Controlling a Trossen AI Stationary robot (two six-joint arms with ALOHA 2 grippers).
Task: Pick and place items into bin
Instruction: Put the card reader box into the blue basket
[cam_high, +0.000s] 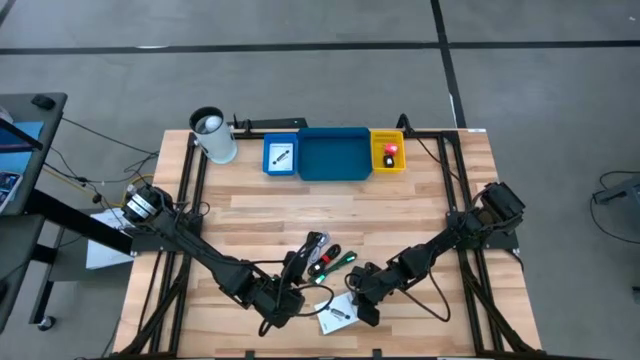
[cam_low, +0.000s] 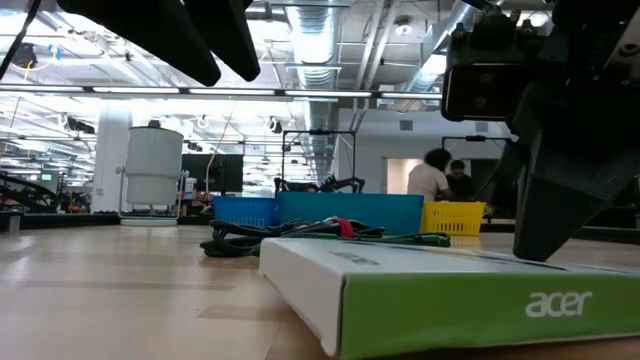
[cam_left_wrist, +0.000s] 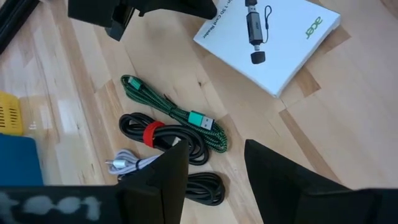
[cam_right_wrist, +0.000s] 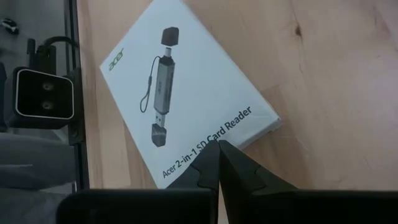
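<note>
Hovering with jaws parted, the left gripper (cam_left_wrist: 214, 180) hangs just over the bundle of cables (cam_left_wrist: 171, 134) on the counter (cam_high: 260, 215); it should probably drop straight down and pinch one coil only. The right gripper (cam_right_wrist: 217, 165), jaws pressed together, sits at the edge of the white packet (cam_right_wrist: 186, 93). The trays (cam_high: 333, 155) wait well apart along the far edge.

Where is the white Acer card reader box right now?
The white Acer box lies flat on the table's near edge in the high view, between the open left gripper and shut right gripper, just below the cable bundle.
</note>
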